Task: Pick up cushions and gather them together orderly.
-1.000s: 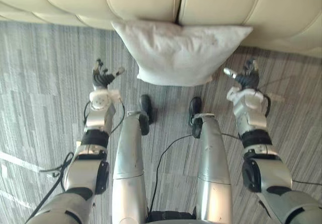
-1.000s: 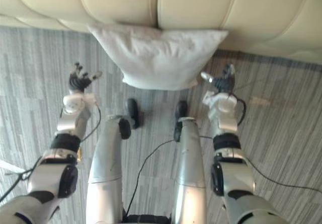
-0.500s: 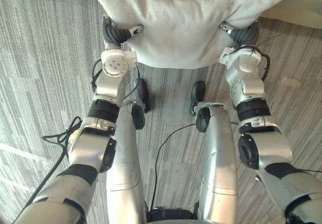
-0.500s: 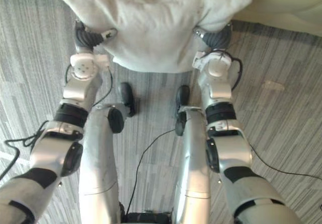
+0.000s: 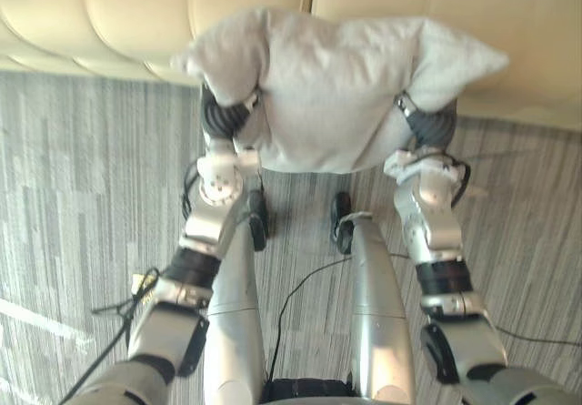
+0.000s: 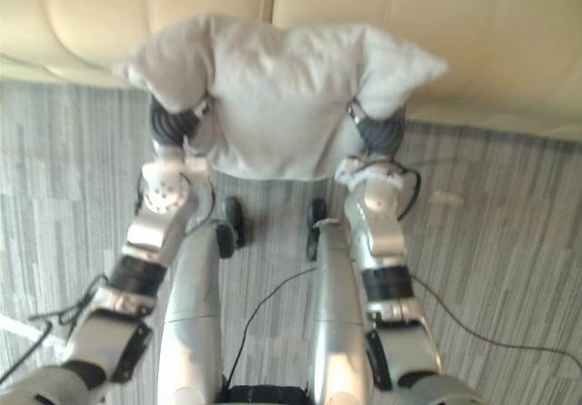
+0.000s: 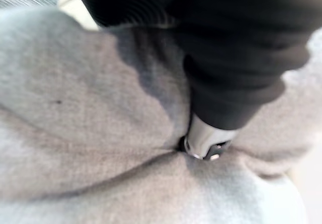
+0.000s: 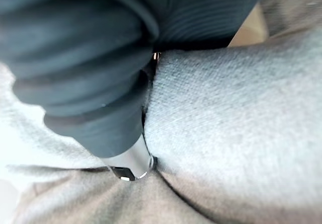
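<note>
A pale grey cushion hangs off the floor in front of the sofa, held from both sides. My left hand is at its left edge, where a corner of cloth folds over the dark cover. My right hand grips the right edge under the other drooping corner. In the left wrist view a silver finger digs into a pinched fold of the cushion. The right wrist view likewise shows a finger pressed into bunched cloth.
A cream padded sofa runs across the back, its front right behind the cushion. Grey striped carpet covers the floor on both sides.
Both hands went from spread beside the cushion to curled into its sides. The cushion has come up off the carpet, its corners now drooping over the hands. The camera view has shifted.
</note>
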